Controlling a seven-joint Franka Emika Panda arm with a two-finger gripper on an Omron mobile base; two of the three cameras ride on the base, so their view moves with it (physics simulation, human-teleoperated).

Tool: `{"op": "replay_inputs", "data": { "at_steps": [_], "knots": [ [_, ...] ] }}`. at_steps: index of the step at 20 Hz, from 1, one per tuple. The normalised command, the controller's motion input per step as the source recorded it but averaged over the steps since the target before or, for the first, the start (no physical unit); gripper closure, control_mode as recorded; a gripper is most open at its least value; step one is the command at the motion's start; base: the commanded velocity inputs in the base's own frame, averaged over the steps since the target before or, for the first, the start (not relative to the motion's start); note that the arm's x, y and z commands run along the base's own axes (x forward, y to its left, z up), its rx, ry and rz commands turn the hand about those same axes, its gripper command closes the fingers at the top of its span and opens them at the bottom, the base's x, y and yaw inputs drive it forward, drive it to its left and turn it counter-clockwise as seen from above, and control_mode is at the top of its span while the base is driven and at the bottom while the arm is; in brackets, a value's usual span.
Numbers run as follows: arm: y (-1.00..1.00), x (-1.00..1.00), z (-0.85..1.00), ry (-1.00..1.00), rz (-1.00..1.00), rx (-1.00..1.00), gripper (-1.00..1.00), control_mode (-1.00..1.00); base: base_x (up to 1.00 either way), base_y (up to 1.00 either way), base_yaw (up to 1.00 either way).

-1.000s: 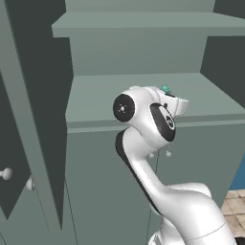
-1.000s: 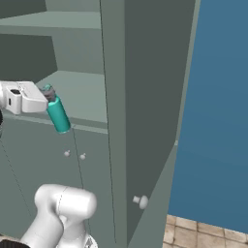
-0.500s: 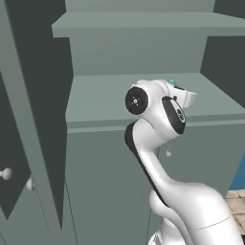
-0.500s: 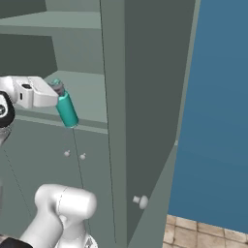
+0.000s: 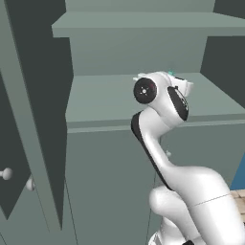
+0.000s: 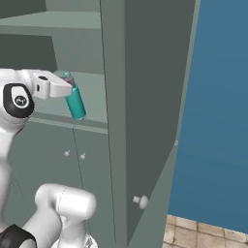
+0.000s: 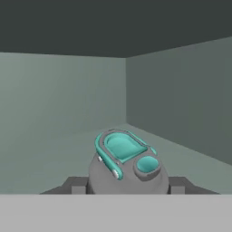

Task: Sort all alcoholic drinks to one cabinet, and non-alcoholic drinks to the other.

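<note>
I hold a non-alcoholic drink, a fat teal bottle point(image 6: 75, 102) with a grey cap point(image 7: 128, 168). My gripper point(image 6: 67, 87) is shut on it near the cap, and the bottle hangs tilted just above the front of the open cabinet's shelf point(image 6: 94, 99). In the hand view the cap sits between my gripper point(image 7: 127, 185) fingertips point(image 7: 75, 185), facing the bare back corner of the cabinet. In the left base view my arm hides the bottle except for a teal sliver point(image 5: 171, 72).
The cabinet's left door point(image 5: 28, 119) stands open, and the right door point(image 6: 145, 116) swings out beside the bottle. An upper shelf point(image 5: 143, 24) lies above. Lower doors with small knobs point(image 6: 75, 155) are below. A blue wall point(image 6: 218, 111) is at the right.
The arm has carried the teal bottle forward and slightly up, from in front of the shelf edge to over the shelf. The grip has not changed.
</note>
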Motion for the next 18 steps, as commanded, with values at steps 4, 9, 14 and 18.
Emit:
{"op": "replay_inputs", "data": {
  "at_steps": [4,9,14,18],
  "knots": [
    [-0.08,0.46,0.0,0.0,0.06,0.0,1.0,-1.0,0.0,0.0,0.0],
    [-0.1,0.46,0.0,0.0,0.07,0.0,1.0,-1.0,0.0,0.0,0.0],
    [-0.06,0.44,-0.02,0.0,0.05,0.0,1.0,-1.0,0.0,0.0,0.0],
    [0.0,0.39,-0.18,0.0,0.05,0.0,1.0,-1.0,0.0,0.0,0.0]
  ]
}}
